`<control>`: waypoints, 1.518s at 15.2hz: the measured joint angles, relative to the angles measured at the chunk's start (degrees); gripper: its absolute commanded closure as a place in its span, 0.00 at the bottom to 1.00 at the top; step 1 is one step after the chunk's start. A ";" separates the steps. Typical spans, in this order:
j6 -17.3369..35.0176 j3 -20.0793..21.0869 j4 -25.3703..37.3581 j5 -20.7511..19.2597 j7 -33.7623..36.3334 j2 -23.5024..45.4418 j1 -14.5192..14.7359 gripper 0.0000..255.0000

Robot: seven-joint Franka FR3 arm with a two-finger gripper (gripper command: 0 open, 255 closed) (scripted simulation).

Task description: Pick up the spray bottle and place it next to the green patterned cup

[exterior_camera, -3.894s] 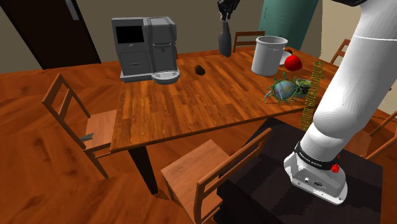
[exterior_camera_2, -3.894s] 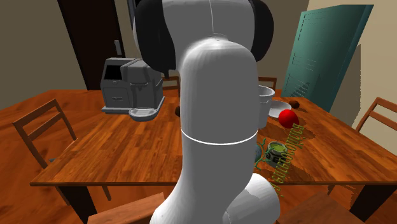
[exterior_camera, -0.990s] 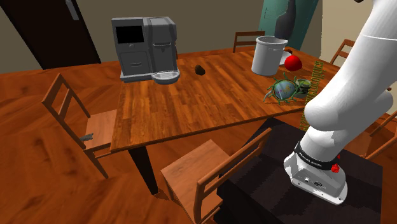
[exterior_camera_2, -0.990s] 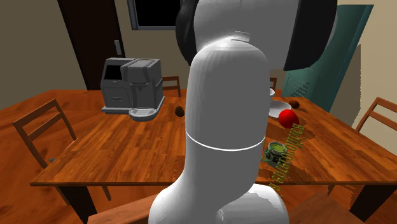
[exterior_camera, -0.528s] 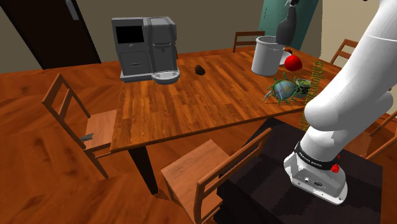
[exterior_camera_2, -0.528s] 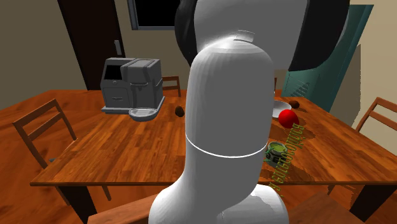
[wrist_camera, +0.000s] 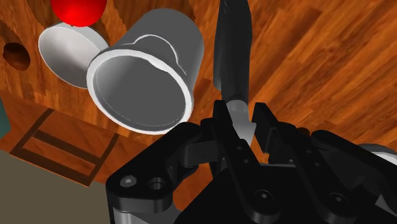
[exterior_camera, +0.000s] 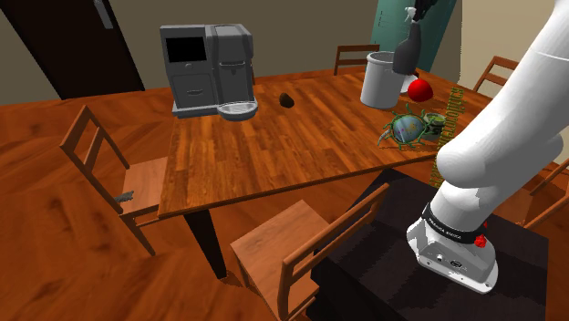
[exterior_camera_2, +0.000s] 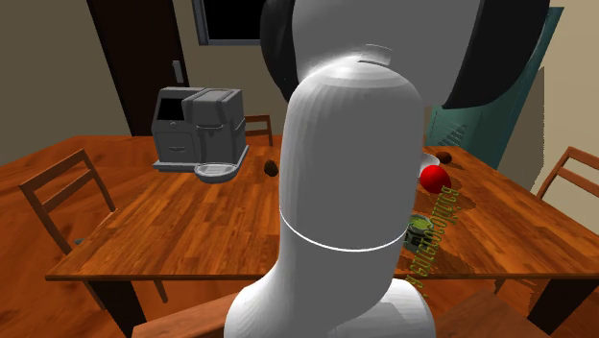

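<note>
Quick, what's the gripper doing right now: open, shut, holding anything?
Gripper: closed, holding the spray bottle by its top.

Tabletop [exterior_camera: 274, 150]: reddish-brown wood.
Coffee machine [exterior_camera: 208, 68]: grey, toward the tabletop's far edge.
White pitcher [exterior_camera: 381, 82]: upright, just beside a red ball [exterior_camera: 419, 89].
Small dark lump [exterior_camera: 286, 98]: between coffee machine and pitcher.
Wooden chair [exterior_camera: 141, 182]: at the tabletop's end, shoulder view's left.

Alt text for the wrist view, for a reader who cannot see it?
The black pincer is shut on the grey neck of a dark spray bottle, whose body points down at a wooden table. Beside it stands a white jug, mouth toward the camera, with a white dish and a red ball beyond.
</note>
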 measured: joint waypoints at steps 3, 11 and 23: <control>2.43 0.12 -2.83 -0.20 0.00 -0.45 0.09 1.00; 8.72 0.25 -9.73 -0.33 -0.32 -1.15 0.17 1.00; 17.80 0.19 -18.43 0.51 -1.48 -0.66 0.19 1.00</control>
